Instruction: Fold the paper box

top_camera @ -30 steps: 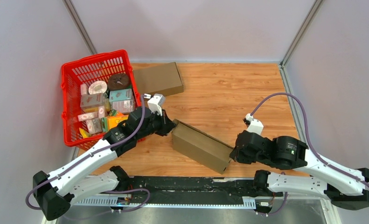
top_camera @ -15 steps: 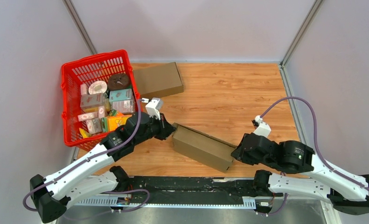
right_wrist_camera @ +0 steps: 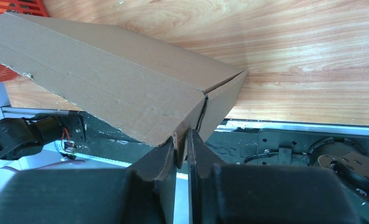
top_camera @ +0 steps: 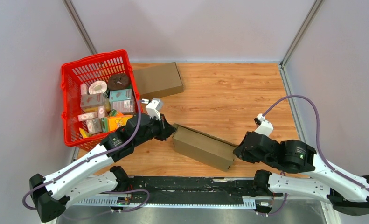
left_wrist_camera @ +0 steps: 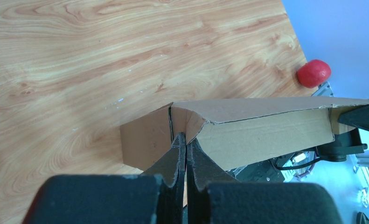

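Table: wood-grain table [top_camera: 229,98] enclosed by pale grey walls, with both arm bases along its near edge.
Left arm: white and black left arm [top_camera: 89,161]. Its left fingers [left_wrist_camera: 175,161] are pressed together with no gap, and their tips touch the end of the long brown cardboard box [top_camera: 203,148] where a flap curls inward.
Right arm: white and black right arm [top_camera: 331,170]. Its right fingers [right_wrist_camera: 163,161] stand a narrow slit apart, and the box's raw end edge sits in that slit. I cannot tell whether they squeeze it.
Box: hangs slanted above the table between the two sets of fingers. One end is at the left fingers. The other is at the right fingers, nearer the table's front edge, and an end seam there gapes a little.
Basket: red plastic mesh basket [top_camera: 96,58], beyond and to the left of the left fingers, filled with small packets and round rolls.
Second box: shorter brown cardboard box [top_camera: 158,79], farther off beyond the left fingers and just beside the basket's right wall.
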{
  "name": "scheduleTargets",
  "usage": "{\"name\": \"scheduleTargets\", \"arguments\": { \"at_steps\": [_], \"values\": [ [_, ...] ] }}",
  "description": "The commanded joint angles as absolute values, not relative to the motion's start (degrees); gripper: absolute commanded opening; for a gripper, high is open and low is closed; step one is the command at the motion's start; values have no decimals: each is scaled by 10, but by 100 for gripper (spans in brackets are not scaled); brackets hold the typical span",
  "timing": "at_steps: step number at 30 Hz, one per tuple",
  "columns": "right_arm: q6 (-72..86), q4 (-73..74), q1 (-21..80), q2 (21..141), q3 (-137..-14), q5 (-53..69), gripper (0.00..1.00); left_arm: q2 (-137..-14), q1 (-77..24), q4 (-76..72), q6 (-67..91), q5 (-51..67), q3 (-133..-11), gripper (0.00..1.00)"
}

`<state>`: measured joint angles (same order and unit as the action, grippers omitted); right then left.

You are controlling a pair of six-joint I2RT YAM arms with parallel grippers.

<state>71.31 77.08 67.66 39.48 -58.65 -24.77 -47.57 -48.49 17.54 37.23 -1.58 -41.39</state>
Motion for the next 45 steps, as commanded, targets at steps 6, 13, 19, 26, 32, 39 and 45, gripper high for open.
{"name": "scheduleTargets", "arguments": {
  "at_steps": [6,13,19,26,32,39,45],
  "values": [
    [715,955,670,400,-537,-249,0,-472,-491,242,382,-40,-390,0],
    [670,957,661,392,-540,-265,0,-472,-499,246,386,-47,-390,0],
    [625,952,612,377,-573,-270,16,-460,-499,250,388,-69,-388,0],
    [633,898,609,369,-577,-271,55,-454,-499,246,396,-76,-380,0],
    [651,751,598,303,-477,-197,51,-450,-499,246,399,-78,-380,0],
    [589,596,584,279,-420,-181,33,-428,-504,245,415,-98,-366,0],
    [447,467,500,361,-431,-107,29,-403,-506,247,432,-134,-353,0]
  ]
}}
